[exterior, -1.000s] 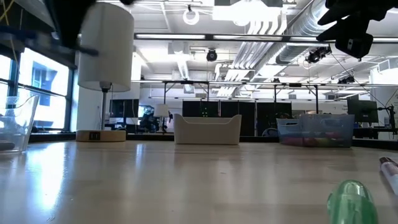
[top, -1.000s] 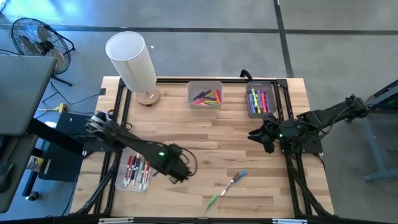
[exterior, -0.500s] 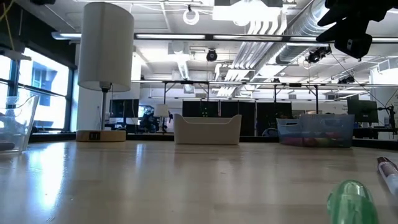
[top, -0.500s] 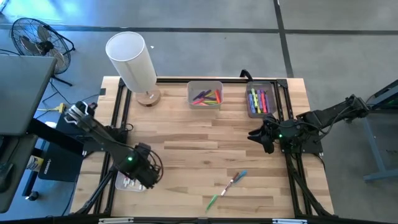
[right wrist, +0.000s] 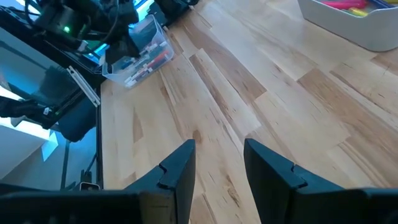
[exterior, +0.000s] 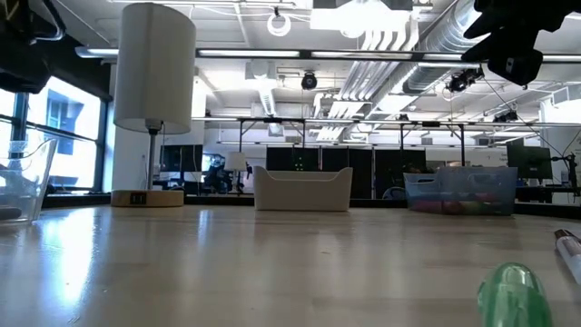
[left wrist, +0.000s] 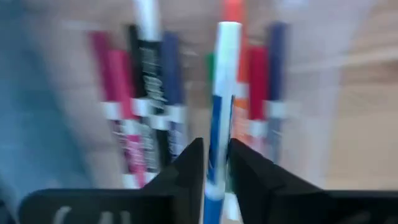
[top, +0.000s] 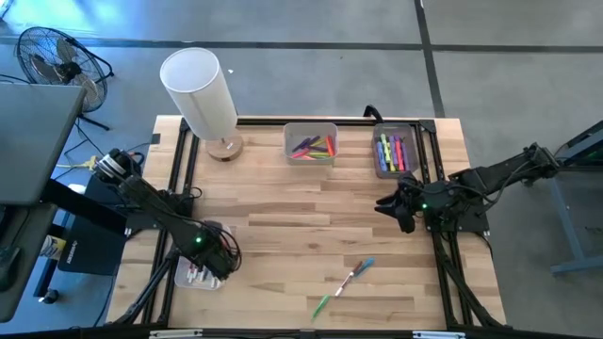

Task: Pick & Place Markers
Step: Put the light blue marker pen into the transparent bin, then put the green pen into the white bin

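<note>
— What carries it all?
— A wooden table (top: 311,217) of pale planks.
— And on it?
— A white lamp (top: 200,92) at the far left corner. A clear bin (top: 311,142) at the far edge's middle, another (top: 395,151) at the far right corner, a third (top: 193,275) by the near left edge. Loose markers (top: 345,285) lie near the near edge, right of centre.

- Left pincer (top: 215,259): a second ago it is out over the table's near-middle boards; now it is drawn back to the left edge, directly above the clear bin (top: 193,277) of markers (left wrist: 149,106).
- Left arm: its elbow now folds back toward the table's left side.
- Blue-and-white marker (left wrist: 219,112): is being let go by the left pincer's opening fingers (left wrist: 186,171), now above the bin's contents.
</note>
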You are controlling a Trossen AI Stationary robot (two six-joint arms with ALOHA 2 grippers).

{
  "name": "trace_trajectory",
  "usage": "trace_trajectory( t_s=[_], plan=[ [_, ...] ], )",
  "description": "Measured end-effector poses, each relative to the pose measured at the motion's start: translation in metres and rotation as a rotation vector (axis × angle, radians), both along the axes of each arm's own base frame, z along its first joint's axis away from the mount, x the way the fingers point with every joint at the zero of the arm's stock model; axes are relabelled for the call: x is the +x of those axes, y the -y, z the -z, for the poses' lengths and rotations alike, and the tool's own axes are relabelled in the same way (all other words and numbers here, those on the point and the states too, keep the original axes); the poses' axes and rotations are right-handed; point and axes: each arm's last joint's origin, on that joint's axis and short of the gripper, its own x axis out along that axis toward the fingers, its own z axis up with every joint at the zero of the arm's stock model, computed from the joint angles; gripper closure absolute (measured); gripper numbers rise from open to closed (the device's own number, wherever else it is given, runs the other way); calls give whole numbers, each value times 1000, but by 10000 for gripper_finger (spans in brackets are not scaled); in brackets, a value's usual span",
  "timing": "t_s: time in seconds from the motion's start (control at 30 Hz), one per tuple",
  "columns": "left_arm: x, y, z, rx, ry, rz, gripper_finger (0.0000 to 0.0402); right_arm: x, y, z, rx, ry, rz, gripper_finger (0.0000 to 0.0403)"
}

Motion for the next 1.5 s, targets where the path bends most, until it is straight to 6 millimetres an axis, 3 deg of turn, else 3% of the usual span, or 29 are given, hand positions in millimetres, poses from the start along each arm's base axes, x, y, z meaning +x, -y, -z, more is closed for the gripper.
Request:
trace_trajectory(
  t_s=[0.17, 0.33, 0.57, 0.73, 0.87, 0.93, 1.03, 1.17, 1.33, 1.5],
  plan=[
    [-1, 0, 0, -9, -12, -2, 285, 1, 0, 1, -4, -8, -1, 277],
    [0, 1, -3, -27, -19, 22, 274, 2, -1, 1, -14, -11, -6, 277],
    [11, 3, -48, 105, 125, 81, 272, 2, -1, 1, -36, -11, -15, 277],
    [21, 4, -91, 210, 281, 178, 300, 2, 0, 1, -60, -11, -22, 277],
    [36, -2, -107, 267, 390, 257, 362, 2, 0, 1, -84, -11, -33, 277],
    [45, -5, -108, 277, 424, 317, 390, 2, 0, 1, -87, -11, -35, 277],
    [62, -9, -107, 290, 484, 448, 386, 2, 0, 1, -170, -15, -92, 277],
    [90, -12, -96, 288, 518, 662, 388, 2, -1, 2, -220, -18, -147, 277],
    [121, -12, -72, 290, 529, 774, 399, 4, -4, 4, -212, -37, -176, 280],
    [140, 0, -53, 240, 569, 987, 401, 14, -12, 14, -223, -107, -212, 330]
  ],
)
